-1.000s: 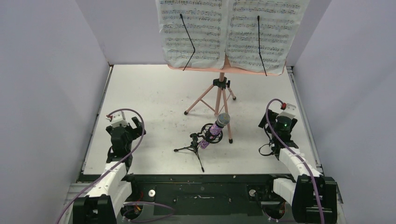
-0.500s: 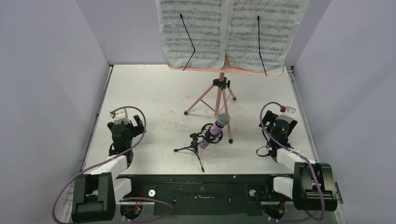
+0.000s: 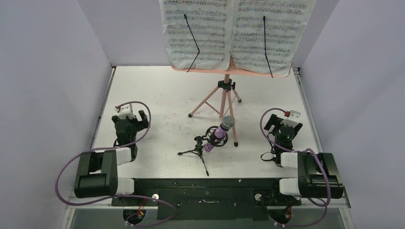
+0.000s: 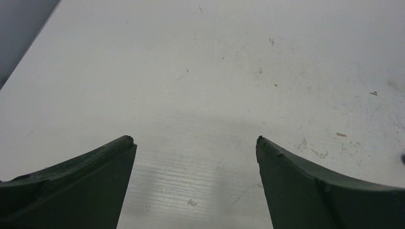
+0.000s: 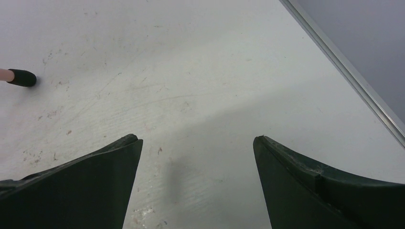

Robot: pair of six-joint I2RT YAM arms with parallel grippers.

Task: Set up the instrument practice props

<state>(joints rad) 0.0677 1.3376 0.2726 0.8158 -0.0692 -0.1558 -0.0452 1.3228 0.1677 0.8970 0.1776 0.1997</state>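
L gripper (image 4: 193,139): jaws spread wide, nothing held, only bare table (image 4: 215,57) under and ahead. R gripper (image 5: 197,137): same, jaws wide apart, empty.

Task props: pink music stand (image 3: 228,93) upright, ahead and inward of both grippers, roughly midway between them, toward back of table. White sheet-music pages (image 3: 200,33) spread across its desk, pinned by two black wire arms (image 3: 193,45). Purple mic (image 3: 221,130) tilted in ring of small black tripod mic stand (image 3: 199,147), grey mesh head up. Sits right of L gripper and left of R gripper, about level w/ both, well apart from each. Mic head just beside near leg of pink stand; touching or not, can't tell.

In the way: tripod legs of both stands fan out over the middle, inward of each gripper. Black-capped foot (image 5: 21,77) of pink stand ahead-left of R fingers, apart from them. Ahead of L fingers just a few specks and scuffs on the surface.

Edges: grey wall (image 4: 19,28) ahead-left of L gripper, near on outer side. Metal table rail (image 5: 344,71) w/ wall behind it runs ahead-right of R gripper, near.

Open room: straight ahead of each gripper toward back of table, and inward as far as the tripod legs. Purple cables (image 3: 67,167) looped behind each wrist over folded arms.
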